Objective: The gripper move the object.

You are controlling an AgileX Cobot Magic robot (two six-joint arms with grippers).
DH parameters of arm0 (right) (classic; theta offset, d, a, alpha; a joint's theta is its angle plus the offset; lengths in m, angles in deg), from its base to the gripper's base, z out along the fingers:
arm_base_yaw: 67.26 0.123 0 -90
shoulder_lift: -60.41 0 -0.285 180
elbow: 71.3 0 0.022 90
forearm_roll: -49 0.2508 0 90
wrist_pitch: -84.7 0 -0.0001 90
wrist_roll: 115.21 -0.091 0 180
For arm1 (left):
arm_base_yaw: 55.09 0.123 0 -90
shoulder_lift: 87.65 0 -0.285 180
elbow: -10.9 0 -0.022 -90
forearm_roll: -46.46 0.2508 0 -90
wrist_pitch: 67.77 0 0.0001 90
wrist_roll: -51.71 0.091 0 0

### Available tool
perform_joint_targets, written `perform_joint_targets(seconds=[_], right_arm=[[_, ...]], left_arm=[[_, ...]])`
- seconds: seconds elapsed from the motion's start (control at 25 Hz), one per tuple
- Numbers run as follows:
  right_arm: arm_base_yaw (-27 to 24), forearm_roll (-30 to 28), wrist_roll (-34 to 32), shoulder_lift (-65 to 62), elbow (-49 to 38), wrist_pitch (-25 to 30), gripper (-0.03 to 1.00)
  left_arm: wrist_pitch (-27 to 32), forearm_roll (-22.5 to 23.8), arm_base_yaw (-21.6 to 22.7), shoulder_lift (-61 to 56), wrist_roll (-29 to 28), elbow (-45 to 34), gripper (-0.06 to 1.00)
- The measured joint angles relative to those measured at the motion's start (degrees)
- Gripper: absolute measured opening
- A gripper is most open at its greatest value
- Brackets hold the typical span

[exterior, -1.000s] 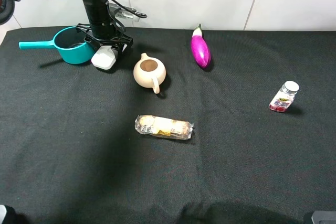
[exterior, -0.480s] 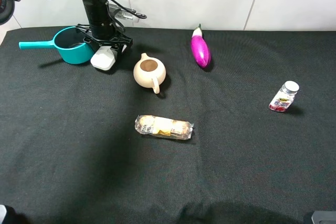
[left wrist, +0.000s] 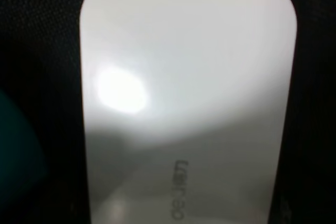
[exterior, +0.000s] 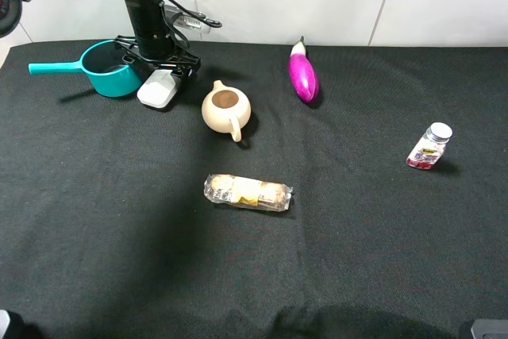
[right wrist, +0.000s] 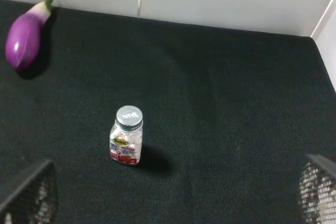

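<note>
The object, a flat white oblong case [exterior: 159, 90], lies on the black cloth at the far left, between the teal pot and the cream teapot. My left gripper [exterior: 161, 67] stands straight above it, its black fingers down at the case's far end. Whether they still press on the case is hidden. The left wrist view is filled by the white case [left wrist: 184, 98], with no fingers showing. My right gripper [right wrist: 178, 182] hangs open over bare cloth near the small bottle, holding nothing.
A teal pot [exterior: 111, 69] with a long handle sits just left of the case, and a cream teapot [exterior: 226, 109] just right. A purple eggplant [exterior: 302, 75] lies at the back, a wrapped snack roll [exterior: 248, 192] in the middle, a small bottle [exterior: 429, 147] at the right.
The white case has shifted slightly under the left gripper and now lies a touch lower on the cloth. The arm has hardly moved.
</note>
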Motion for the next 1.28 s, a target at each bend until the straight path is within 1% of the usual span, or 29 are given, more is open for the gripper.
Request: perform_joint_targets(seconds=[0.2,0.4,0.48,0.64,0.72,0.92,1.28], right_arm=[[0.0,0.0,0.0,0.0,0.0,0.0,0.69],[0.0,0.0,0.0,0.0,0.0,0.0,0.69],[0.0,0.0,0.0,0.0,0.0,0.0,0.69],[0.0,0.0,0.0,0.0,0.0,0.0,0.69],[0.0,0.0,0.0,0.0,0.0,0.0,0.69],[0.0,0.0,0.0,0.0,0.0,0.0,0.69],[0.0,0.0,0.0,0.0,0.0,0.0,0.69]], left_arm=[[0.4,0.0,0.0,0.0,-2.4,0.0,0.80],[0.6,-0.1,0.0,0.0,-2.4,0.0,0.80],[0.6,-0.1,0.0,0.0,-2.0,0.0,0.83],[0.6,-0.2,-0.1,0.0,-1.1,0.0,0.95],[0.6,-0.2,-0.1,0.0,-1.0,0.0,0.98],[0.6,-0.2,-0.1,0.0,0.5,0.0,0.99],[1.0,-0.2,-0.1,0.0,0.7,0.4,0.99]])
